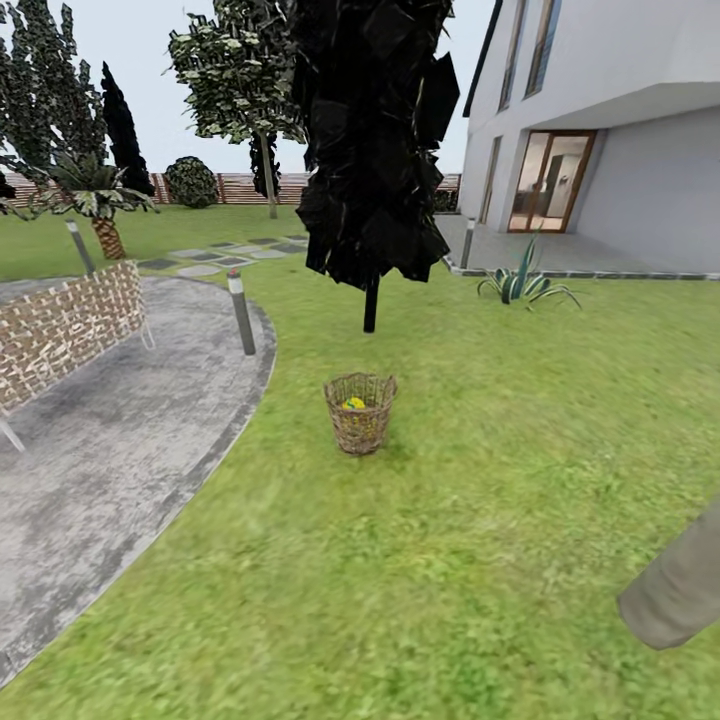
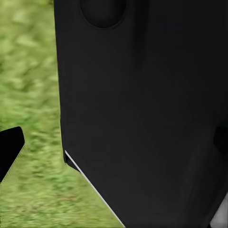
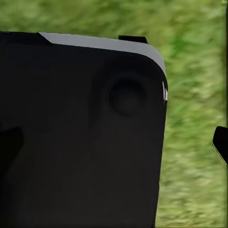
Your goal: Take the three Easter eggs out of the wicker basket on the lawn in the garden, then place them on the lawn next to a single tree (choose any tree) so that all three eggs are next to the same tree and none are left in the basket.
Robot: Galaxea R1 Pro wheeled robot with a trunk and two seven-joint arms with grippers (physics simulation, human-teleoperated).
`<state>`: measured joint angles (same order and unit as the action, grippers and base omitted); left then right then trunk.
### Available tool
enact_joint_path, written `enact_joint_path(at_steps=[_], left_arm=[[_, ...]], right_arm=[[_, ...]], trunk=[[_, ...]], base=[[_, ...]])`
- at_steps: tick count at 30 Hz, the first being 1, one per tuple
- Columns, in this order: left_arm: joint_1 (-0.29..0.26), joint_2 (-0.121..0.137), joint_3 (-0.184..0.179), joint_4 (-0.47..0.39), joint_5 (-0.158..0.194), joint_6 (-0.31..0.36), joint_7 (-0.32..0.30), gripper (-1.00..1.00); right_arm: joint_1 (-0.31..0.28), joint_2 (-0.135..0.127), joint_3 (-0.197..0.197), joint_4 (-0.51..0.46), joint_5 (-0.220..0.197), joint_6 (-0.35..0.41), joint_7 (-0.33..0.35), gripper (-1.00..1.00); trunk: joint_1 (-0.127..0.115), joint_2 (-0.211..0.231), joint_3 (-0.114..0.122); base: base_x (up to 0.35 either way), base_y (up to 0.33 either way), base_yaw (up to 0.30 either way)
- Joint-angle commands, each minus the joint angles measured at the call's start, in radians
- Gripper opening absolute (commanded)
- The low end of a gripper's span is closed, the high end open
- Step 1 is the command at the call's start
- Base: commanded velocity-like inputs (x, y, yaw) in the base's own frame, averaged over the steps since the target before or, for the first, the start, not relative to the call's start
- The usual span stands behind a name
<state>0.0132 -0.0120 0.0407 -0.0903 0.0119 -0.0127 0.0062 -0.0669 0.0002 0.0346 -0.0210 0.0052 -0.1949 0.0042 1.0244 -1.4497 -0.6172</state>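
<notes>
The wicker basket [image 1: 360, 413] stands upright on the lawn [image 1: 480, 520] in the middle of the head view, a few steps ahead. One yellow Easter egg [image 1: 354, 403] with a bit of green shows over its rim; the others are hidden inside. Just behind it rises a tree [image 1: 372, 140] with blackish angular foliage on a thin dark trunk [image 1: 371, 305]. My left gripper [image 2: 114, 142] and right gripper [image 3: 114, 142] hang over grass beside my black body, each open and holding nothing. A fingertip [image 2: 9, 149] and another fingertip [image 3: 221, 142] sit at the frame edges.
A grey paved path [image 1: 120, 440] curves at the left, with a brick-patterned bench [image 1: 60, 330] and a bollard lamp [image 1: 241, 312]. A second tree [image 1: 240, 70] with a pale trunk, a palm [image 1: 100, 205], a bush [image 1: 190, 182] and the fence [image 1: 240, 188] stand far back. The white house [image 1: 600, 120] and a spiky plant [image 1: 525, 283] are at right.
</notes>
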Motion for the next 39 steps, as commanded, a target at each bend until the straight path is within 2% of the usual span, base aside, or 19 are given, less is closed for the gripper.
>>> enact_joint_path(at_steps=[1, 6, 17, 39], left_arm=[[0.001, 0.0, 0.004, -0.002, 0.001, -0.001, 0.001, 1.0], [0.001, 0.0, 0.004, -0.002, 0.001, -0.001, 0.001, 1.0], [0.001, -0.001, 0.003, -0.002, 0.0, -0.001, 0.001, 1.0], [0.001, -0.002, 0.002, -0.002, 0.0, -0.001, 0.001, 1.0]], right_arm=[[-0.001, 0.0, 0.004, 0.001, 0.001, -0.003, 0.001, 1.0], [-0.001, 0.0, 0.005, 0.0, 0.005, -0.004, 0.001, 1.0], [-0.001, 0.003, 0.007, 0.0, 0.006, -0.004, 0.0, 1.0], [-0.001, -0.002, 0.0, 0.0, -0.002, -0.005, 0.0, 1.0]], trunk=[[0.001, 0.0, -0.001], [0.001, 0.0, -0.001], [0.001, 0.0, -0.001], [0.001, 0.0, -0.001]], base=[[0.336, 0.0, 0.0], [0.335, 0.0, 0.049], [0.335, 0.0, 0.231], [0.335, -0.096, 0.006]])
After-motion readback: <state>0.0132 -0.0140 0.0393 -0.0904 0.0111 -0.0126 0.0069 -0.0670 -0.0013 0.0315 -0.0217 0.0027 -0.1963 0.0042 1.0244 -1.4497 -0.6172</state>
